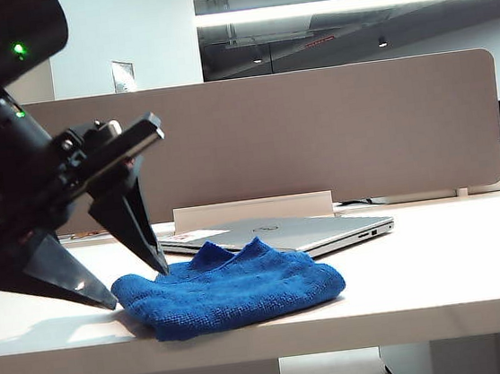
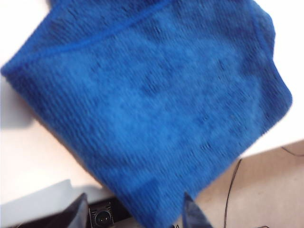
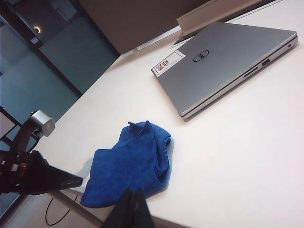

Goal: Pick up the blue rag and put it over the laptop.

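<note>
Lying bunched at lower centre on the white worktop point(image 1: 457, 263): blue rag point(image 1: 230, 288), just before the closed laptop point(image 1: 282, 234). Hovering at left, fingers half open: left pincer point(image 1: 139, 285). Sitting pressed closed: right pincer point(image 3: 132, 209).

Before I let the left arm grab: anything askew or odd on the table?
Nothing damaged or spilled. The blue rag lies bunched at the table's front edge, one corner overhanging. The laptop is closed, angled on the table. Left gripper open beside the rag; right gripper shut.
</note>
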Action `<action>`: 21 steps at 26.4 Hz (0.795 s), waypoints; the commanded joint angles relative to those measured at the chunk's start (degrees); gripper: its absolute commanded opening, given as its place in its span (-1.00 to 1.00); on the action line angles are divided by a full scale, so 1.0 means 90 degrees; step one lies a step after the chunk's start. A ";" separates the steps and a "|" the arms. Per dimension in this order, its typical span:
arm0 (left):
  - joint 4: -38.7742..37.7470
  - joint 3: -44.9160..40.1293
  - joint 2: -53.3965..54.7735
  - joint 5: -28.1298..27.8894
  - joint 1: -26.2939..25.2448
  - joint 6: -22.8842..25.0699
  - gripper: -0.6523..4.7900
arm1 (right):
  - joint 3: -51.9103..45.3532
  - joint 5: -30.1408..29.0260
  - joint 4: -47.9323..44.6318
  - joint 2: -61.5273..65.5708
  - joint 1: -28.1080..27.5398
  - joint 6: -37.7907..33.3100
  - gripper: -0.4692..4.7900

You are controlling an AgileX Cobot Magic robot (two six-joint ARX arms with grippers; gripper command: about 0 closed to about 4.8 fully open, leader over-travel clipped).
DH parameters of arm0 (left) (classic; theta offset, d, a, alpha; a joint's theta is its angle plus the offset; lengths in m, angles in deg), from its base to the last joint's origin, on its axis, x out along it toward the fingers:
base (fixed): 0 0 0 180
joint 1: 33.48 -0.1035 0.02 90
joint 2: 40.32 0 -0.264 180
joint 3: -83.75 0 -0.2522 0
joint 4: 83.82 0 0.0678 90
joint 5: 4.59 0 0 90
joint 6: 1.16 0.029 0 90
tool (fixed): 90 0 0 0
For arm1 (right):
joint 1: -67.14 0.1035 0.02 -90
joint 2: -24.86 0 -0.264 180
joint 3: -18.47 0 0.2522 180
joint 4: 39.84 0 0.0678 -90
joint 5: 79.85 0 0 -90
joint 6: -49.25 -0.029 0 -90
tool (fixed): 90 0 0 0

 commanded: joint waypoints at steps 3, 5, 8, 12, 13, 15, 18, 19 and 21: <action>0.0500 0.0034 0.0291 -0.0061 -0.0010 -0.0041 0.15 | -0.0034 0.0010 -0.0056 -0.0015 0.0005 0.0019 -0.84; 0.0561 0.0034 0.0437 -0.0063 -0.0010 -0.0041 0.15 | -0.0034 0.0010 -0.0053 -0.0015 0.0007 0.0019 -0.84; 0.0612 0.0034 0.0534 -0.0066 -0.0010 -0.0039 0.15 | -0.0034 0.0010 -0.0056 -0.0015 0.0007 0.0019 -0.84; 0.0772 0.0034 0.0610 -0.0114 -0.0010 -0.0041 0.15 | -0.0034 0.0010 -0.0056 -0.0015 0.0007 0.0019 -0.84; 0.0818 0.0034 0.0619 -0.0126 -0.0010 -0.0039 0.14 | -0.0034 0.0010 -0.0056 -0.0015 0.0007 0.0019 -0.84; 0.0886 0.0034 0.0639 -0.0136 -0.0010 -0.0039 0.14 | -0.0034 0.0010 -0.0056 -0.0015 0.0007 0.0019 -0.84; 0.1042 0.0036 0.0721 -0.0170 -0.0010 -0.0039 0.13 | -0.0034 0.0010 -0.0056 -0.0015 0.0007 0.0019 -0.84; 0.1071 0.0036 0.0755 -0.0192 -0.0010 -0.0039 0.13 | -0.0034 0.0010 -0.0053 -0.0015 0.0007 0.0019 -0.84; 0.1093 0.0036 0.0843 -0.0228 -0.0010 -0.0039 0.12 | -0.0034 0.0010 -0.0056 -0.0015 0.0007 0.0019 -0.84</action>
